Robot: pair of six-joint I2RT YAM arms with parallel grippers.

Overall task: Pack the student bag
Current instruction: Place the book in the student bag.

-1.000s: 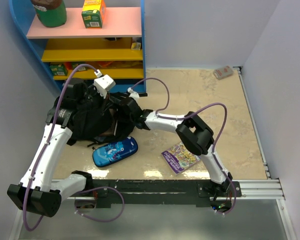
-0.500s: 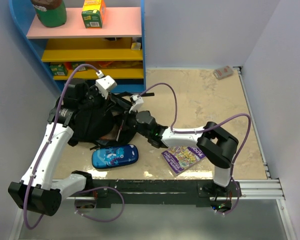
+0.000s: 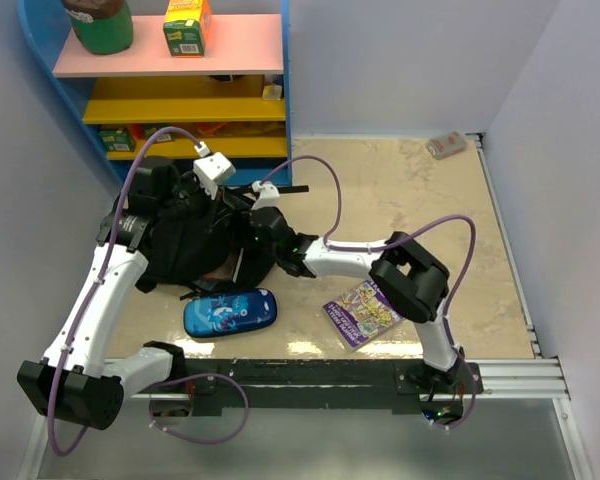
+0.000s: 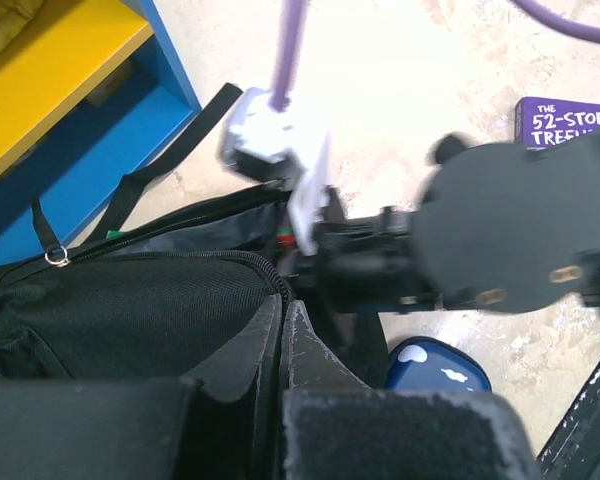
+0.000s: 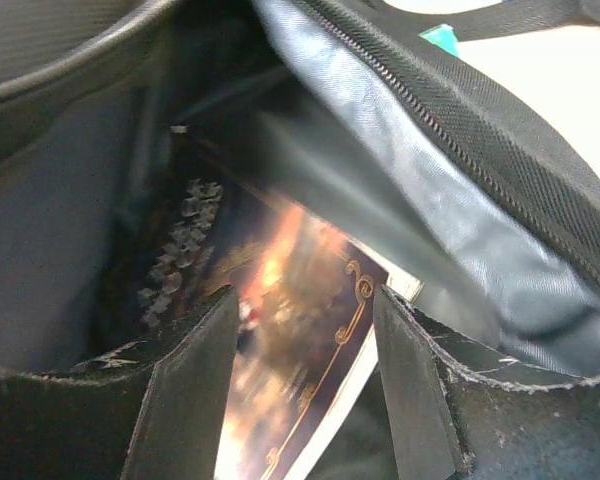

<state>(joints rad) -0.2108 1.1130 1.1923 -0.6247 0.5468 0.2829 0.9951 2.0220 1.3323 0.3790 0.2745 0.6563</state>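
Observation:
The black student bag (image 3: 180,255) lies on the table's left side, its zip mouth facing right. My left gripper (image 3: 198,203) is shut on the bag's upper edge beside the zip (image 4: 280,312). My right gripper (image 3: 252,226) reaches into the mouth and stands open (image 5: 305,300). A dark book with an orange glow and gold scrolls (image 5: 300,390) lies inside the bag (image 5: 380,170) below its fingers, touching neither. A blue pencil case (image 3: 230,312) lies just in front of the bag. A purple book (image 3: 362,312) lies on the table to its right.
A blue shelf unit (image 3: 180,100) with pink and yellow boards stands behind the bag, a green jar (image 3: 98,25) and a yellow box (image 3: 187,25) on top. A small pale object (image 3: 446,145) sits at the far right corner.
My right gripper drew back a little, then pushed into the bag's mouth again, and its jaws opened. The pencil case turned flatter. The left gripper kept its hold.

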